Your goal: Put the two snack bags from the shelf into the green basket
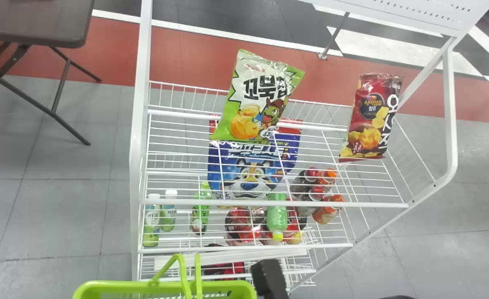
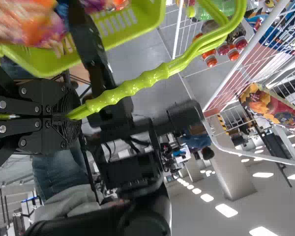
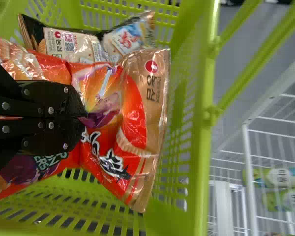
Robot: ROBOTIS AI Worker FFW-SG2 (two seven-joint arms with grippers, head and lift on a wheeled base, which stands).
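right wrist view: right gripper [image 3: 81,117], closed on orange snack bag [image 3: 132,123], bag within green basket [image 3: 202,162], beside second snack bag [image 3: 128,38]; release judged next. left gripper [image 2: 71,116]: clamped on basket handle [image 2: 130,89].

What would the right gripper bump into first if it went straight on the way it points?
Past the orange snack bag pinched in its jaws, the right gripper would probably meet the side wall of the green basket; depth is unclear, so it might touch the bottom first.
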